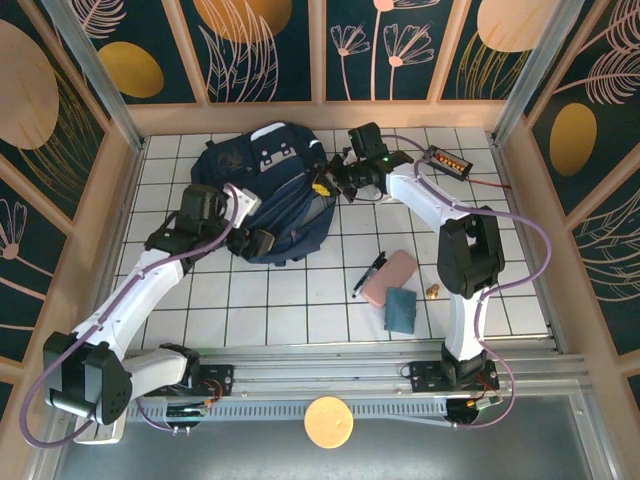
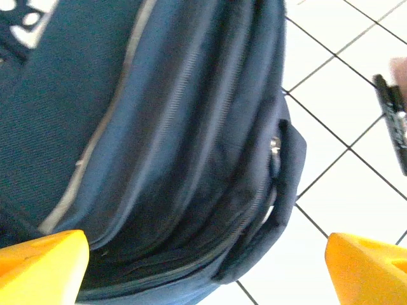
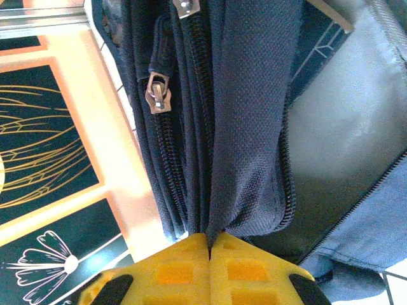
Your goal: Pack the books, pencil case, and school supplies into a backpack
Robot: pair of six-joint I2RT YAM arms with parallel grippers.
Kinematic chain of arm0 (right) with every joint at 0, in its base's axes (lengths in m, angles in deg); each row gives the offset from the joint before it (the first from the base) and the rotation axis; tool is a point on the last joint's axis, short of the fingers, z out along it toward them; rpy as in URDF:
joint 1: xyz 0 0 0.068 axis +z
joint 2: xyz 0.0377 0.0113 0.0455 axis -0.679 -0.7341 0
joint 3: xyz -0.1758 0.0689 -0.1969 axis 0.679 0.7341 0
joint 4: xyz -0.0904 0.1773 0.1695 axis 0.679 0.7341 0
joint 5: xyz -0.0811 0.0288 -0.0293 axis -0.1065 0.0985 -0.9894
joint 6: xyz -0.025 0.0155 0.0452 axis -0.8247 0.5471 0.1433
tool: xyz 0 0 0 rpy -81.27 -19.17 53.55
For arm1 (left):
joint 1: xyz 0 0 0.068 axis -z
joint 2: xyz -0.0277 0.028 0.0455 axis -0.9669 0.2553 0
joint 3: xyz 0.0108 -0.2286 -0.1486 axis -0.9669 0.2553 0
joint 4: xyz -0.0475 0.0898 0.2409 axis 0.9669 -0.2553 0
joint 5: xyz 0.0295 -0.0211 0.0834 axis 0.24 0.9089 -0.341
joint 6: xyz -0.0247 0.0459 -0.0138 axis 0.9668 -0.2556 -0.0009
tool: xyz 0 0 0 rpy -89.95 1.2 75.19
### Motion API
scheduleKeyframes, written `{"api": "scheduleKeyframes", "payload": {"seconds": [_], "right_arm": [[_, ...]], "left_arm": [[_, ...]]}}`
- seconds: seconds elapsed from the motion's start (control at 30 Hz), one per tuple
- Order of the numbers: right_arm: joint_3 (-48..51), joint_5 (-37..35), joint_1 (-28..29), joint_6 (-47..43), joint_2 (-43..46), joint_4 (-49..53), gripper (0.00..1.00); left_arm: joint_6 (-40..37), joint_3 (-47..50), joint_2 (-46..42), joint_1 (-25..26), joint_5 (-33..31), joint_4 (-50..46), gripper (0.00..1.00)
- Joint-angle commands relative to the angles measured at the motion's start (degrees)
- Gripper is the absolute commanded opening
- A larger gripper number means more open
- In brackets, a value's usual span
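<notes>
The navy backpack [image 1: 270, 190] lies at the back of the tiled table. My right gripper [image 1: 325, 185] is shut on a fold of backpack [image 3: 248, 95] fabric beside its open zip, and the yellow pads [image 3: 184, 273] meet on the cloth. Grey lining shows inside the opening. My left gripper [image 1: 256, 242] stands open at the bag's near edge, its orange fingertips [image 2: 38, 267] wide apart with the backpack [image 2: 165, 146] edge between them, untouched. The pink pencil case [image 1: 390, 277], the black pen [image 1: 368, 275] and the teal flat item [image 1: 402, 310] lie together on the tiles at right. The books are out of view.
A black tray with orange pieces [image 1: 447, 160] sits at the back right. A small brass-coloured object [image 1: 433, 291] lies beside the pencil case. Wooden walls close in the table on three sides. A zipper pull [image 3: 157, 92] hangs on the bag's side.
</notes>
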Motion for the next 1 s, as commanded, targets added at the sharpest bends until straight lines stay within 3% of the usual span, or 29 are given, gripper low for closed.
{"api": "scheduleKeyframes", "payload": {"seconds": [0.0,0.13,0.4,0.7,0.73,0.77,0.83,0.87,0.97], "right_arm": [[-5.5,3.0,0.2,0.4,2.7,0.0,0.0],[-4.2,2.7,0.1,0.0,3.0,0.7,0.0],[-1.3,2.3,0.2,0.8,4.2,0.1,0.0],[-2.0,1.8,0.1,1.2,3.6,0.4,0.0],[-2.0,1.8,0.1,1.3,3.6,0.4,0.0],[-2.0,1.8,0.0,1.3,3.5,0.4,0.0],[-1.9,1.8,-0.1,1.2,3.5,0.5,0.0],[-1.5,1.7,-0.3,1.1,3.7,0.6,0.0],[0.2,1.2,-1.6,-0.3,4.7,1.1,0.0]], "left_arm": [[-3.8,2.2,1.0,2.3,1.7,5.9,0.95],[-4.6,4.6,3.8,4.2,-1.3,10.4,0.91],[-5.5,4.9,10.4,4.8,-9.1,15.4,0.56],[-10.4,4.7,16.8,4.7,-3.3,13.1,0.58],[-10.9,5.0,17.3,4.7,-3.1,13.2,0.55],[-11.0,5.0,17.6,4.7,-3.0,13.4,0.44],[-9.8,4.2,18.7,4.7,-3.1,14.1,0.06],[-8.6,3.4,19.3,4.7,-3.3,14.2,0.0],[-6.1,-0.8,20.8,4.7,-1.5,11.2,0.0]]}}
